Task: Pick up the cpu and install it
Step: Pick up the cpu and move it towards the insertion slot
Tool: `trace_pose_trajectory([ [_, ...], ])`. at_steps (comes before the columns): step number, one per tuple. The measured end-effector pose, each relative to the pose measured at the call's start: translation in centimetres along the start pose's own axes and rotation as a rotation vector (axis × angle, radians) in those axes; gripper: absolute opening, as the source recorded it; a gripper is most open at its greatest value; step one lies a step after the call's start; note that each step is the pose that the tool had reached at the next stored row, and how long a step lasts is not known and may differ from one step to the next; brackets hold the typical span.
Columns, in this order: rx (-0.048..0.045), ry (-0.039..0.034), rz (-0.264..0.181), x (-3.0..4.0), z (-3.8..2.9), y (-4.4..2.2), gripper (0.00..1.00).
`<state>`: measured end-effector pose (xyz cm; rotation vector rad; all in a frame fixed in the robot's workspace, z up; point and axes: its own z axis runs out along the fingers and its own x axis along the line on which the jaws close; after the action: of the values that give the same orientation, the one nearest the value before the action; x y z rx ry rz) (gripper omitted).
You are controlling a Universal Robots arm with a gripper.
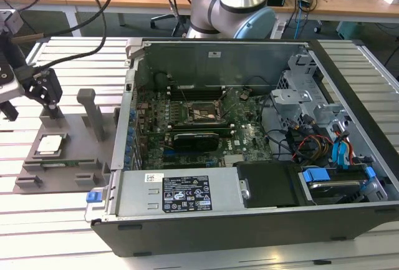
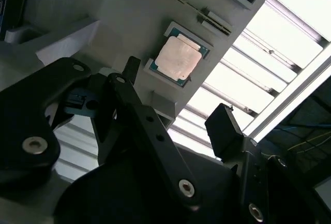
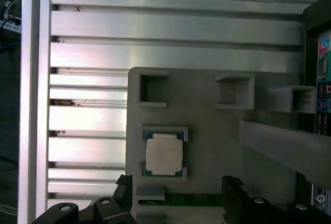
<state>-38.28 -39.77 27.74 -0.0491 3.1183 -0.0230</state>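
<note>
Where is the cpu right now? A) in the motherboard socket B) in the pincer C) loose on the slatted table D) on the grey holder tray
D: in the first wrist view the cpu lies flat in its recess on the grey holder tray, and the open pincer holds nothing.

I see open computer case (image 1: pixel 206 229) on slatted bench (image 1: pixel 50 220), green motherboard (image 1: pixel 249 138) inside. Grey holder tray (image 1: pixel 72 126) just beside case, toward exterior view's left.
</note>
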Motion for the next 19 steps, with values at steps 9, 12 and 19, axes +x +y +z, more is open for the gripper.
trace_pose_trajectory([
  [9,0.0001,0.0001,0.000,0.38,2.72,0.05,0.78],
  [12,0.0000,-0.0001,0.000,0.38,2.88,0.06,0.78],
  [19,0.0000,0.0000,0.000,0.40,3.74,0.07,0.78],
])
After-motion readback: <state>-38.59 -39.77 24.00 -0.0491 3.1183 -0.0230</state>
